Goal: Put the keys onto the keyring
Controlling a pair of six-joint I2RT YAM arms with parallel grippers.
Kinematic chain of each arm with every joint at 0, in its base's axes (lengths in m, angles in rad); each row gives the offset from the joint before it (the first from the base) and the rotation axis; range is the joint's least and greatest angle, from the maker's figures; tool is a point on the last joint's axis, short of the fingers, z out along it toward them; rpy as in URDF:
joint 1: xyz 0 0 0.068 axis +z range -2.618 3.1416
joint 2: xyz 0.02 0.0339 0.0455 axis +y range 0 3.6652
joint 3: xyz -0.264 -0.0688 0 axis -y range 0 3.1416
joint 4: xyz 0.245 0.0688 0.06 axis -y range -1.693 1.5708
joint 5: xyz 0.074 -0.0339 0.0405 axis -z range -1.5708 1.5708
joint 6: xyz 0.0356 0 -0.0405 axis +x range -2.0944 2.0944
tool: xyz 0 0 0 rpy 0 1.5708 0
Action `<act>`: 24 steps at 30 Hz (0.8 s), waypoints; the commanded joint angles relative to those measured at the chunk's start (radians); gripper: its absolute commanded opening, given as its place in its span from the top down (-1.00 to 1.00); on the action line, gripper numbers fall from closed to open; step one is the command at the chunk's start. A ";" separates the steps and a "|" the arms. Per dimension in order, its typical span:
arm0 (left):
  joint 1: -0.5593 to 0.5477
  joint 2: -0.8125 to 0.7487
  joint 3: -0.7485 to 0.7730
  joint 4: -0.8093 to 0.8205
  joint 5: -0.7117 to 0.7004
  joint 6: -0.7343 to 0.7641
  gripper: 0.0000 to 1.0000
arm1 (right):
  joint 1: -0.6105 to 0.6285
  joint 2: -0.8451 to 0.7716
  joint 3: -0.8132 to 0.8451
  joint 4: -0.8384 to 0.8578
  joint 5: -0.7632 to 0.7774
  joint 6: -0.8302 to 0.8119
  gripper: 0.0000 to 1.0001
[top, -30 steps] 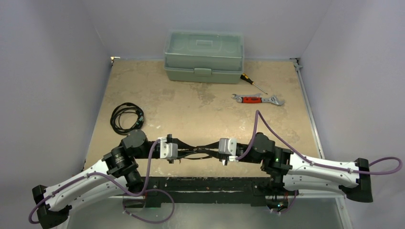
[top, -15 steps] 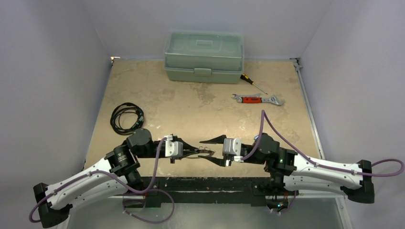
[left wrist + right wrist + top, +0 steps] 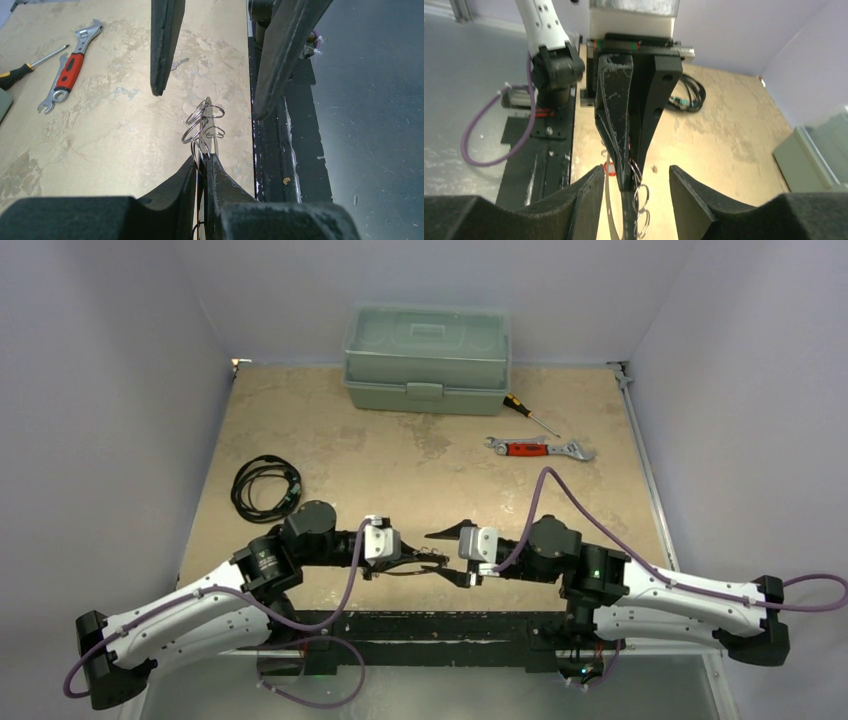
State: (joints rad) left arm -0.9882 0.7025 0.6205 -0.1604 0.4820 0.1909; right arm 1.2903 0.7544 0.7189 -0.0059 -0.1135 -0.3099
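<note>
Now my right gripper (image 3: 636,182) has let go and stands open around the keyring (image 3: 204,125). My left gripper (image 3: 204,161) pinches it tight.

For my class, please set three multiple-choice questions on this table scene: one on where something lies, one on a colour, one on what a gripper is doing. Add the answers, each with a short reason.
1. Where does the coiled black cable lie?
A on the left of the table; B in the far right corner; C in a gripper.
2. What colour is the handle of the wrench?
A blue; B green; C red.
3. The left gripper is:
A open; B shut on the keyring; C shut on the cable.

Answers: 1 A, it lies near the left edge. 2 C, a red grip sits between silver ends. 3 B, its fingers pinch the wire loops.
</note>
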 commanded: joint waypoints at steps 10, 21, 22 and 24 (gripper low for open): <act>0.013 0.131 0.098 -0.067 -0.161 -0.087 1.00 | -0.114 0.087 0.090 -0.257 0.849 0.684 -0.42; 0.022 0.156 0.107 -0.085 -0.193 -0.111 1.00 | -0.557 0.345 0.090 -0.513 0.640 1.197 -0.76; 0.022 0.156 0.107 -0.086 -0.196 -0.112 1.00 | -0.578 0.368 0.080 -0.517 0.657 1.238 -0.73; 0.022 0.157 0.108 -0.088 -0.202 -0.114 1.00 | -0.650 0.412 0.059 -0.519 0.653 1.287 -0.65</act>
State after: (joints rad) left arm -0.9707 0.8646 0.6815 -0.2722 0.2996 0.1036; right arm 0.7273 1.1175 0.7815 -0.4789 0.5320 0.7494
